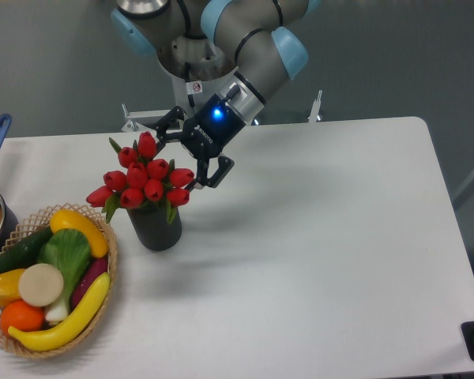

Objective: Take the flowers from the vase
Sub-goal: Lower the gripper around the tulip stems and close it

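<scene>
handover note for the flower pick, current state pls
Gripper: open, jaws spread, at the right side of the flowers near bud height. No grasp yet.
Flowers: red tulip bunch, upright in the vase, which stands at table left, just right of the vegetable basket.
Done: approach to the bunch only.
Left: bring the jaws around the bunch, close, lift straight up out of the vase. From this one view I cannot tell whether the fingers already touch the buds, so check that before closing.
</scene>
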You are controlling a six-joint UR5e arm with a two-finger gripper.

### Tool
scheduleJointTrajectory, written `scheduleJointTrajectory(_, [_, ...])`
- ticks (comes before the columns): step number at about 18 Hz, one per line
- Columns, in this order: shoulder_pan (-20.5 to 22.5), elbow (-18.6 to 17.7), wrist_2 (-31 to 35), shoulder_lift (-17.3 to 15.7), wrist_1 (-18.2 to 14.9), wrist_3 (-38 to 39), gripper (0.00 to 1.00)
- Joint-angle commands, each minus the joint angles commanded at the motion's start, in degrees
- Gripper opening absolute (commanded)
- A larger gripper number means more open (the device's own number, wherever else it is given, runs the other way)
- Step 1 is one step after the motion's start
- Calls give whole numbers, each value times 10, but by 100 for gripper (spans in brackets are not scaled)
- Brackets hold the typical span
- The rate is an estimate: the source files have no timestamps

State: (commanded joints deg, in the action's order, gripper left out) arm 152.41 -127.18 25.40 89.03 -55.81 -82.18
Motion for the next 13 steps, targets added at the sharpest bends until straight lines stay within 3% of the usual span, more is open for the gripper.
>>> scheduleJointTrajectory(9, [-36,7,-22,43,36,3,98])
scheduleJointTrajectory(13, [-37,7,-23,42,36,4,65])
